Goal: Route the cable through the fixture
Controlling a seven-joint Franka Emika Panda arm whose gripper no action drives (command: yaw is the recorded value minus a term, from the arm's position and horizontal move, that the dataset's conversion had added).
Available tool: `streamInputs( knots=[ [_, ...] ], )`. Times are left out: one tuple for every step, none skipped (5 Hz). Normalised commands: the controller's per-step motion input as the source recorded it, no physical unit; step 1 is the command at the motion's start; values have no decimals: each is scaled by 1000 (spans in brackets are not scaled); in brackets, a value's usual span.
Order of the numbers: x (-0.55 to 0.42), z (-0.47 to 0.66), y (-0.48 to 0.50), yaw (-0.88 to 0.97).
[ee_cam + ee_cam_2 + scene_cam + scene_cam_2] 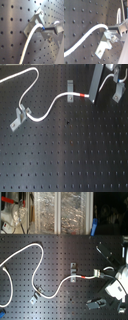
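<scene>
Cable (28,42) end pinched in closed end effector (46,28), beside grey clip (35,21) on perforated board (12,30).

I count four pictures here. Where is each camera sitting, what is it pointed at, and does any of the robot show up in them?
First exterior view: above the board, looking down on the cable; the gripper enters at the top.
Second exterior view: higher, facing the board with shelves behind; the arm is at the second exterior view's right.
First wrist view: on the gripper, close on a grey clip and the cable; a finger shows.
Second wrist view: also on the gripper, seeing cable, clip and finger.
Both exterior views share the cable's red band.
</scene>
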Motion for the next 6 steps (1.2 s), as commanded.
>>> streamInputs(
  knots=[
    [-123, 2, 89, 129],
    [-245, 73, 147, 231],
    [-232, 108, 182, 300],
    [-15, 0, 21, 51],
    [-37, 0, 23, 20],
    [-392, 3, 365, 457]
  ],
)
